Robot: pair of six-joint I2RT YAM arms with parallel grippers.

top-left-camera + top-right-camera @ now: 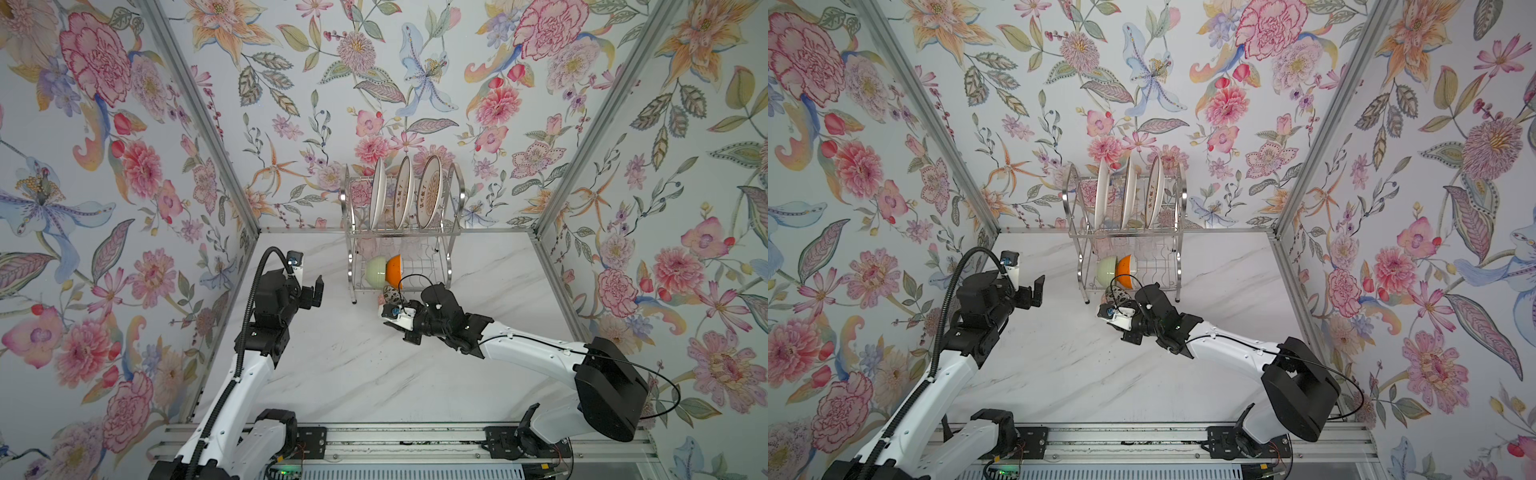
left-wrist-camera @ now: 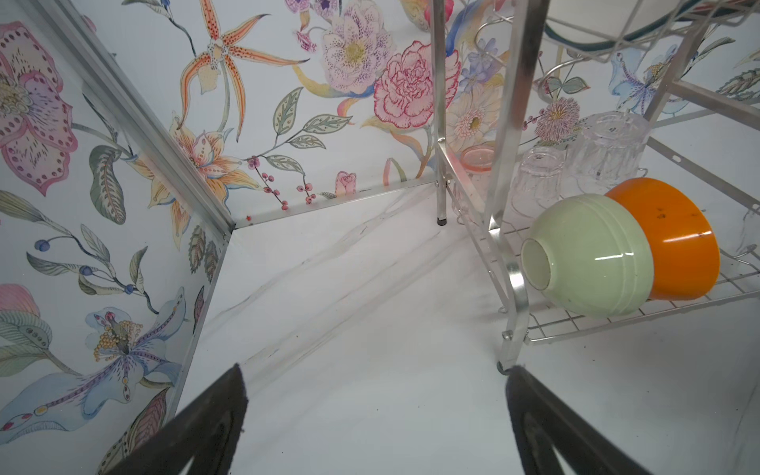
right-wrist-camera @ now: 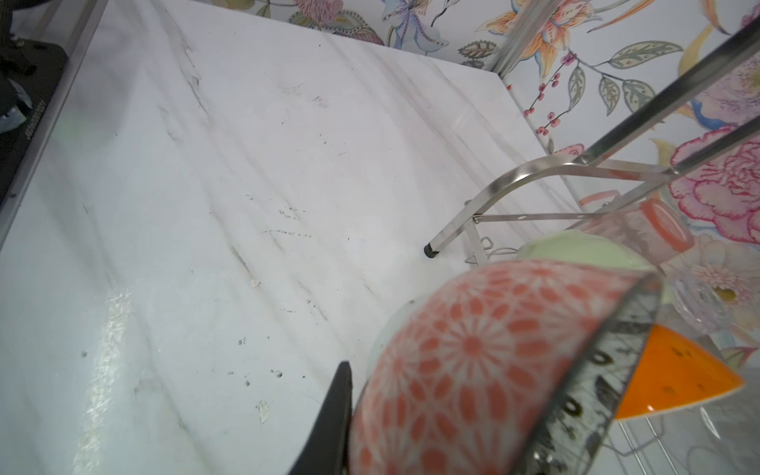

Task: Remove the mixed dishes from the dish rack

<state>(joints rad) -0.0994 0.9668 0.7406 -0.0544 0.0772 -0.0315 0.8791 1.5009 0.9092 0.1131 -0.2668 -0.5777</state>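
Though half-hidden from above, the pink-patterned bowl (image 3: pixel 473 362) fills the right wrist view.

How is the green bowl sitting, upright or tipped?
Tipped: green bowl lies sideways on the dish rack, foot ring facing out, against the orange bowl.

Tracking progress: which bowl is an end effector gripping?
The pink-patterned bowl, in the right end effector; the green bowl and orange bowl lie in the dish rack.

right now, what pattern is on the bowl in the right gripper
The pink-patterned bowl has coral-pink starburst flowers on white, clearest in the right wrist view.
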